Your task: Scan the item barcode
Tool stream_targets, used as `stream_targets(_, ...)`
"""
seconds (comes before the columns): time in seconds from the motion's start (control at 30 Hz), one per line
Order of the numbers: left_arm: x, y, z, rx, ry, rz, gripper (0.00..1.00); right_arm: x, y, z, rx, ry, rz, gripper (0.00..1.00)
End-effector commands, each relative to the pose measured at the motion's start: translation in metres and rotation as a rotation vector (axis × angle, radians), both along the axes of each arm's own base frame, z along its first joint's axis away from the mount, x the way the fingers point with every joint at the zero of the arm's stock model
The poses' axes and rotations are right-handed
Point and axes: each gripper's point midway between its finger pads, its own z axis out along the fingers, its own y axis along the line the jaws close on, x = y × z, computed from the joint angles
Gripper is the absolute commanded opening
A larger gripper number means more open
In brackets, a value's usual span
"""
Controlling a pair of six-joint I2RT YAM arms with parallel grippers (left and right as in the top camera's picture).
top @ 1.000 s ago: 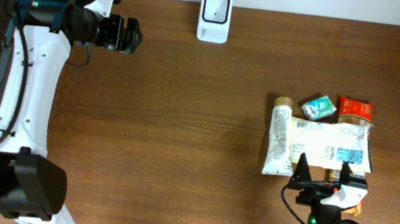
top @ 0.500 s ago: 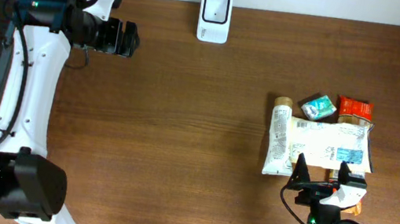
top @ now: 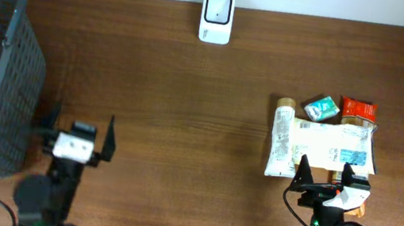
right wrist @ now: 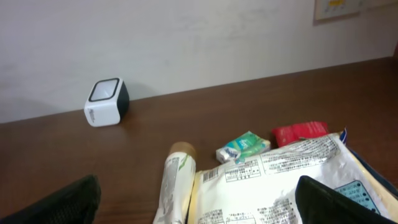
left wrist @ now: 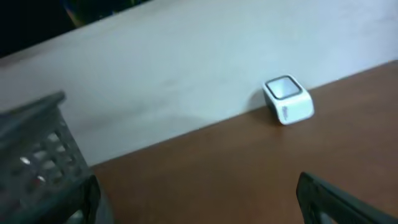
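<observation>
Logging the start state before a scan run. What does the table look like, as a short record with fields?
scanner: far edge, middle
basket: left side
items: tube, white packet, teal packet, red packet, clustered right
left gripper: open, empty
right gripper: open, empty, beside the pile

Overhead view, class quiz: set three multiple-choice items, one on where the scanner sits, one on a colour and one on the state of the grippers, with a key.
1. Where on the table is the white scanner? A its middle; B its far edge; C its near edge.
2. What colour is the small packet beside the teal packet? A yellow; B purple; C red.
3. How are the left gripper and right gripper? A both open; B both shut; C left shut, right open.
Key: B, it stands alone at the far edge; C, its wrapper is plainly red; A, both pairs of fingers stand wide apart, gripping nothing.
</observation>
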Motion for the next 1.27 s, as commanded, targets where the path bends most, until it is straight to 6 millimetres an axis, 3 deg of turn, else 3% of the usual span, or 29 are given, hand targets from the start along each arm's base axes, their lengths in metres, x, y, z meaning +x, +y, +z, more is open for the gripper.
stream_targets(0.0, -0.011, 0.0, -0.027, 0.016, -0.035, 0.032, 0.99, 0.0, -0.001, -0.004, 0.007, 0.006, -0.005, 0.99)
stream_targets(0.2, -0.021, 0.013, -0.079, 0.017, 0.079, 0.11, 0.99, 0.0, -0.001, -0.004, 0.007, 0.007, -0.005, 0.99)
stream_targets(1.23, -0.021, 0.013, -0.078, 0.017, 0.076, 0.107, 0.99, 0.0, -0.001, -0.004, 0.007, 0.006, -0.005, 0.99)
